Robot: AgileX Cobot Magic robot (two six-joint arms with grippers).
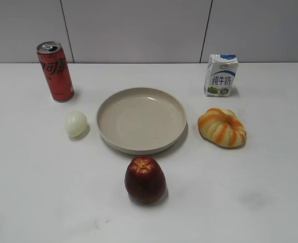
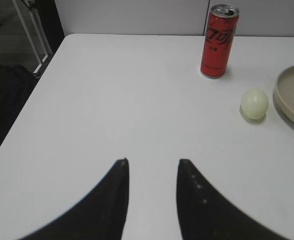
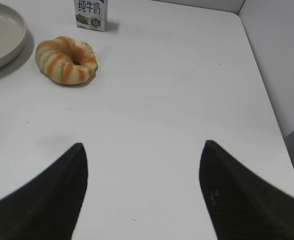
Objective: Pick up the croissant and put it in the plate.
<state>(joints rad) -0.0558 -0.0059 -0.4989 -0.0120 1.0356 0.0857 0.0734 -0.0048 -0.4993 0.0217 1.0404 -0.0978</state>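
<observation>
The croissant (image 1: 222, 127), orange and pale-yellow striped, lies on the white table right of the beige plate (image 1: 141, 120). It also shows in the right wrist view (image 3: 66, 59), far up and left of my right gripper (image 3: 143, 146), which is open and empty over bare table. The plate's edge shows there at the top left (image 3: 7, 35). My left gripper (image 2: 152, 161) is open and empty over bare table; the plate's rim (image 2: 290, 95) shows at the right edge of that view. Neither gripper shows in the exterior view.
A red soda can (image 1: 55, 71) stands at the back left, a pale egg (image 1: 76, 123) left of the plate, a dark red apple (image 1: 145, 179) in front of it, a milk carton (image 1: 221, 75) behind the croissant. The table's right edge (image 3: 272, 110) is close to my right gripper.
</observation>
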